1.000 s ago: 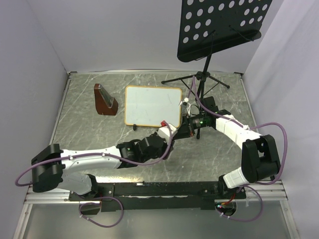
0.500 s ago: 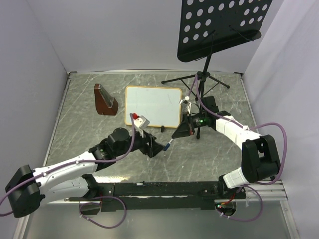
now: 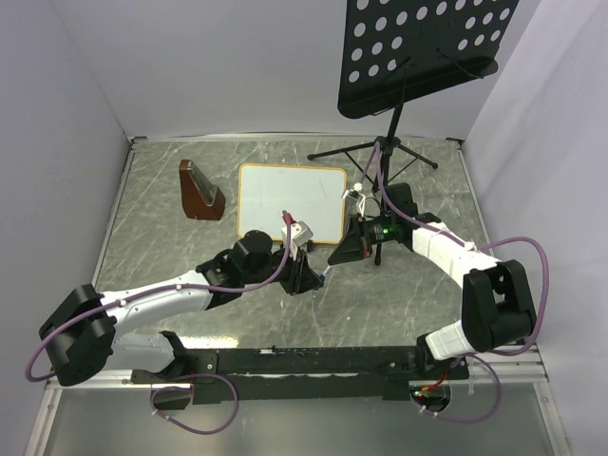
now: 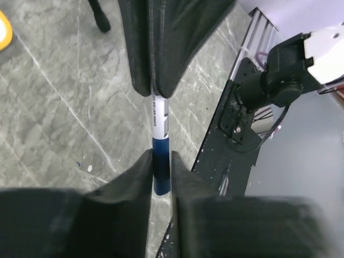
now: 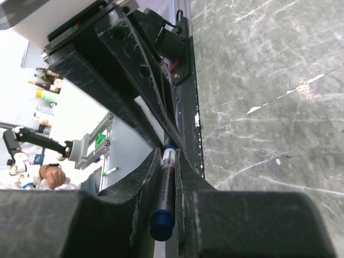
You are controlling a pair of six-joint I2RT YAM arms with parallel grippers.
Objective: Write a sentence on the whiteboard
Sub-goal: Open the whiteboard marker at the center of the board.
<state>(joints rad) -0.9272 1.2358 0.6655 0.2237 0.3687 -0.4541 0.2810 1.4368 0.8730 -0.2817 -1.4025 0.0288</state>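
top: high, looking down | wrists: close along jaws (both share the marker [image 4: 160, 134])

One whiteboard [image 3: 290, 199], one marker [image 4: 159, 134], one music stand [image 3: 418, 47], one wooden wedge [image 3: 199, 195]

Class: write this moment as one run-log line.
left claw: shut on blue end of blue-and-white marker pen | right claw: shut on its white barrel | wood-framed whiteboard: no writing seen
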